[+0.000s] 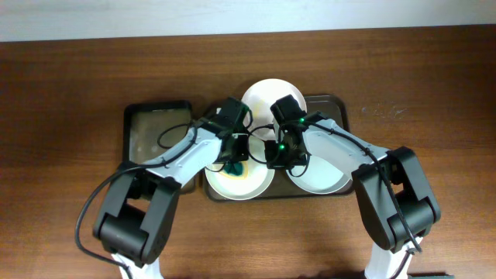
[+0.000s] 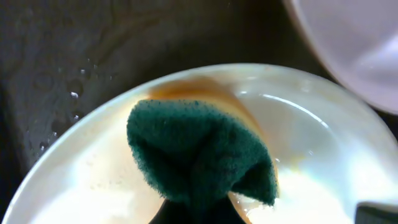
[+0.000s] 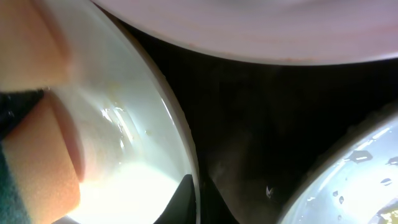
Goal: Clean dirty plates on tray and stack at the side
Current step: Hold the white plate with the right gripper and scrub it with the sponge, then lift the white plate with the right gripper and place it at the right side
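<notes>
Three white plates lie on the tray (image 1: 335,105). My left gripper (image 1: 235,164) is shut on a green sponge (image 2: 199,149) with an orange underside. It presses the sponge onto the front left plate (image 1: 246,186), which has yellowish smears (image 2: 311,124). My right gripper (image 1: 273,159) is shut on that plate's right rim (image 3: 186,155), one finger on each side (image 3: 198,199). The back plate (image 1: 263,94) leans over the tray's far edge. The right plate (image 1: 322,178) is wet with droplets (image 3: 367,168).
A smaller dark tray (image 1: 157,132) sits to the left of the large one on the brown wooden table (image 1: 70,93). Water drops lie on the tray floor (image 2: 68,93). Both arms reach in over the middle of the tray.
</notes>
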Controlling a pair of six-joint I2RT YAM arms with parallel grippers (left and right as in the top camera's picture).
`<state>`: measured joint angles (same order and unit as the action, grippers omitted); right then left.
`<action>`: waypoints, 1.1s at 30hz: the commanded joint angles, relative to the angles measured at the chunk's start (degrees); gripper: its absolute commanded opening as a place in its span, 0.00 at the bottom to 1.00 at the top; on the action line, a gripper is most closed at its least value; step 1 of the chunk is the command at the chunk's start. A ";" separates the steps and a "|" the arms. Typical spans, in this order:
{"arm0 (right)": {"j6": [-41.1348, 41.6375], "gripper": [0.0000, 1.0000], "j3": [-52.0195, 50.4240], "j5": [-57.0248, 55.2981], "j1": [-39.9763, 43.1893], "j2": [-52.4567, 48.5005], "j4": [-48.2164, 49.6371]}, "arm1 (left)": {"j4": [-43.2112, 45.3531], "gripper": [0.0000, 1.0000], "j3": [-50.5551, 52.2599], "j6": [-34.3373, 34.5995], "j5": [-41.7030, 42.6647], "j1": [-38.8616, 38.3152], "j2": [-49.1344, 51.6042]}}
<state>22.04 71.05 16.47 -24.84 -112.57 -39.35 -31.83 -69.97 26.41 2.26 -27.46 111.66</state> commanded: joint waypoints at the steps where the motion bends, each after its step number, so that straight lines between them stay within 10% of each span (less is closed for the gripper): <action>1: -0.72 0.04 -0.26 -3.65 0.15 -1.31 -0.28 | 3.23 0.00 6.82 -0.35 -2.23 2.29 1.92; 15: -0.74 0.04 -0.26 -3.69 0.15 -1.31 -0.26 | -3.06 0.00 7.34 -0.33 -34.45 2.86 1.60; 33: -2.91 0.04 1.40 -3.65 0.15 -0.26 -1.33 | -9.42 0.00 -0.70 -0.33 -32.22 4.42 -22.69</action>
<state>21.65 71.37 16.47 -25.17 -112.62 -39.44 -40.80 -69.23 26.39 -30.81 -24.32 95.61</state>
